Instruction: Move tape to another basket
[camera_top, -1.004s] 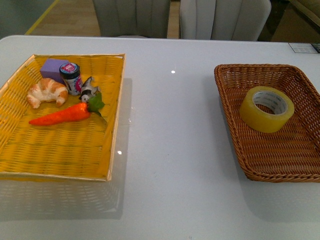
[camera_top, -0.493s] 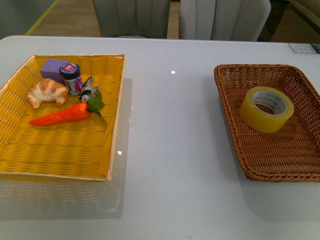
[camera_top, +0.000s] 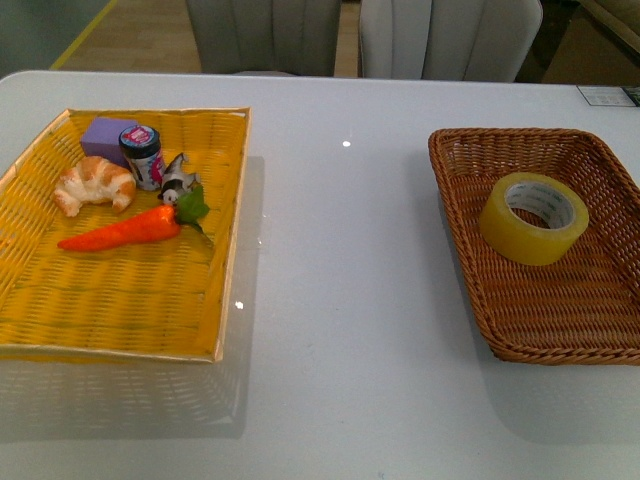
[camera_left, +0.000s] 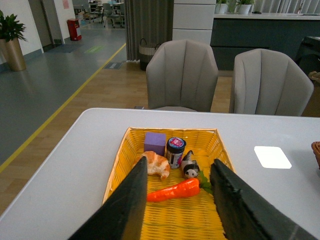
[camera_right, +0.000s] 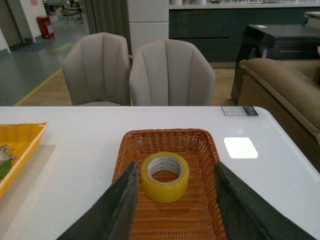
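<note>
Tape (camera_top: 533, 217) lies flat in the brown wicker basket (camera_top: 455, 230), nearer its far end, untouched.
My right gripper (camera_right: 172, 210) hangs about half open, still opening, above the basket's near side, roll framed between the jaws; my left gripper (camera_left: 177, 200) hangs released over the yellow basket (camera_left: 125, 160), holding nothing. I judge the roll light and rigid, its film slick, so I'd pinch one wall, a finger in the white core.
</note>
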